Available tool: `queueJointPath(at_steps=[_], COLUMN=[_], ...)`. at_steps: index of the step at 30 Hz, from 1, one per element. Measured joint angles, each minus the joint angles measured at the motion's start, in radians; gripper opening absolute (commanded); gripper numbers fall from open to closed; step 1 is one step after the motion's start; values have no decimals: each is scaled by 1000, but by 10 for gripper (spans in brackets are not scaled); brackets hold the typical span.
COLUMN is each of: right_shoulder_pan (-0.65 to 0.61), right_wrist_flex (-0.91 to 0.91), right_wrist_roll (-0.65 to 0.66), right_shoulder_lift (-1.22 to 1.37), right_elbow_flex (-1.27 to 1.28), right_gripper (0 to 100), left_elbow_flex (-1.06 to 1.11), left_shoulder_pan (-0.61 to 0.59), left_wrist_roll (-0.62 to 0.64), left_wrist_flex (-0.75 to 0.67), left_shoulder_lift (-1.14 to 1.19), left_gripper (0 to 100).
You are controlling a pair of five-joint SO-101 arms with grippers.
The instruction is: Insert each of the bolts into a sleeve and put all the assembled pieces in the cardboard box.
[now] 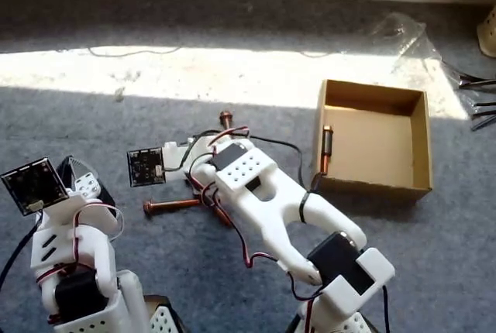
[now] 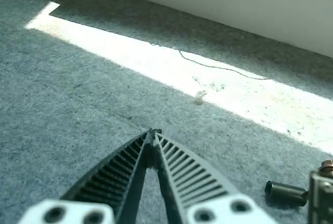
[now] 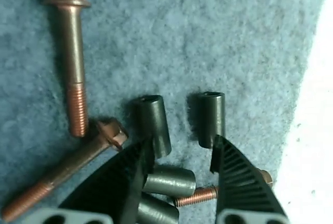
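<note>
Bolts (image 3: 70,62) and dark sleeves (image 3: 153,125) lie bunched together on the grey surface (image 1: 116,124), left of the cardboard box (image 1: 372,184), which holds one assembled piece (image 1: 326,149) lying along its left wall. The right arm (image 1: 271,201) hangs over the pile with its jaws partly open, their tips touching or just beside two sleeves. The left arm (image 1: 77,255) sits at the near left, well apart from the pile, its jaws clenched tip to tip.
</note>
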Motion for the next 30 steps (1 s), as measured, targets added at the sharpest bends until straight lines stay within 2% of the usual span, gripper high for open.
queueJointPath(at_steps=[12,21,30], right_shoulder_pan=[-37,-34,-34], right_wrist_flex=[0,-14,-147], right_wrist_roll=[0,0,3], right_shoulder_lift=[2,94,146], right_elbow_flex=[32,12,25], right_gripper=[163,162,139], left_elbow_flex=[0,0,0], left_shoulder_pan=[0,0,0], left_wrist_roll=[0,0,0], left_wrist_flex=[0,0,0], left_shoulder_lift=[0,0,0], left_gripper=[14,14,14])
